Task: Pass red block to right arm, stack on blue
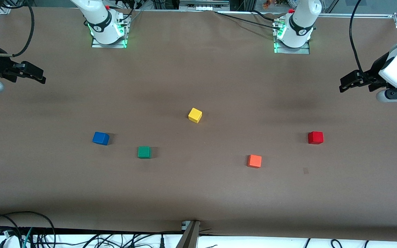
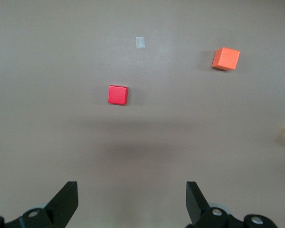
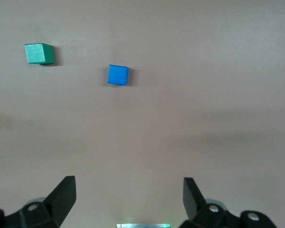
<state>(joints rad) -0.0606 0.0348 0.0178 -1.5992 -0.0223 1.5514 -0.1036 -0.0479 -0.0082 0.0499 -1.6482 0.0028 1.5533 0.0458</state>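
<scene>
The red block (image 1: 315, 137) sits on the brown table toward the left arm's end, and also shows in the left wrist view (image 2: 118, 94). The blue block (image 1: 100, 138) sits toward the right arm's end, and also shows in the right wrist view (image 3: 118, 75). My left gripper (image 1: 343, 85) hangs open and empty in the air over the table's left-arm end, apart from the red block; its jaws are wide apart in the left wrist view (image 2: 132, 199). My right gripper (image 1: 41, 78) (image 3: 129, 197) hangs open and empty over the right-arm end, apart from the blue block.
A yellow block (image 1: 195, 115) lies near the table's middle. A green block (image 1: 144, 152) lies beside the blue one, a little nearer the front camera. An orange block (image 1: 254, 161) lies nearer the front camera than the red one. A small pale mark (image 1: 305, 170) is on the table.
</scene>
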